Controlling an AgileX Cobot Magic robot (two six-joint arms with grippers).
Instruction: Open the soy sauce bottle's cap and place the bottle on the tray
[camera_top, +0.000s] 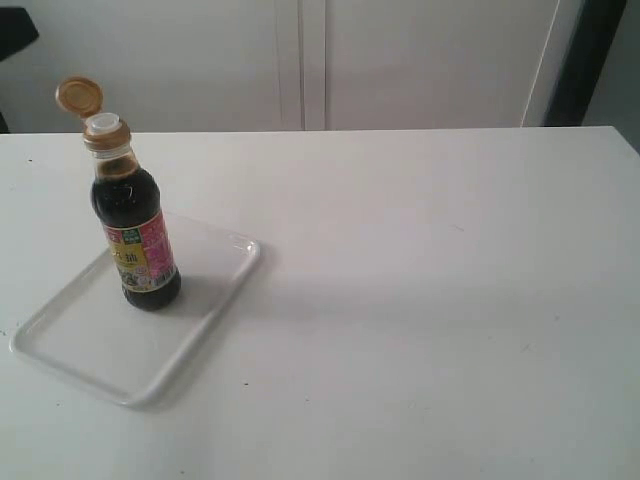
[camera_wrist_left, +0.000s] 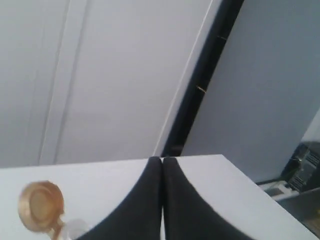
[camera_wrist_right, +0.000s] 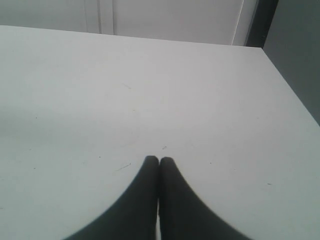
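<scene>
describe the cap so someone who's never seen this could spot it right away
On the white table a clear tray holds a soy sauce bottle. At its neck, the cap is the orange-brown disc flipped open beside the white spout.

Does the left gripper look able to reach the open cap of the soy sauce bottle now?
Probably yes. The left gripper, jaws shut and empty, has the cap close by with nothing between them. The soy sauce bottle stands upright on the tray.
</scene>
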